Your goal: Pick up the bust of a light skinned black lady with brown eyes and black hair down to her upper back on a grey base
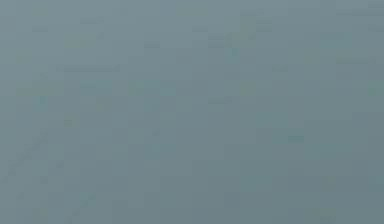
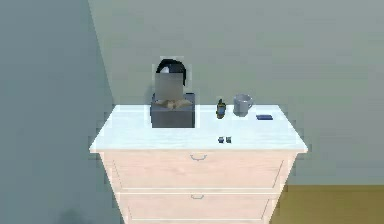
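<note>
The pale tabletop (image 2: 125, 135) is facing the arm side, likely so a reach can go straight out. Two small dark bits (image 2: 226, 139) are lying nearest. Behind them the bust (image 2: 171, 92) is standing upright on its grey base, left of a mug (image 2: 242, 104). The claw's state cannot be told.

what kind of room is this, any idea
Probably a bedroom or similar room in a house. A pale dresser with drawers stands against a blue-grey wall, and its top carries household pieces: a dark-haired bust on a grey block base and a small grey cup.
</note>
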### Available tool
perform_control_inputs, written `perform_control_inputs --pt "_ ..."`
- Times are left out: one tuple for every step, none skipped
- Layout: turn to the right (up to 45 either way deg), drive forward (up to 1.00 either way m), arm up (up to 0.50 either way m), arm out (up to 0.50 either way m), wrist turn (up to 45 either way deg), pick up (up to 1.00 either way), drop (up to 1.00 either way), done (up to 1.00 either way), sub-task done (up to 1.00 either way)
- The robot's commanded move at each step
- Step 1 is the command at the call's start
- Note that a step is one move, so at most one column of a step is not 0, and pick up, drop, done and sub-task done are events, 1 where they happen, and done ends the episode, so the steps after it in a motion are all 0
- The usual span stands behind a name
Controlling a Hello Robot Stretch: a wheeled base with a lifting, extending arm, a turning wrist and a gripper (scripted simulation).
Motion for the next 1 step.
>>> perform_control_inputs --pt "0.0 0.0 0.5 0.0 0.0 0.0 0.0 0.0 0.0"
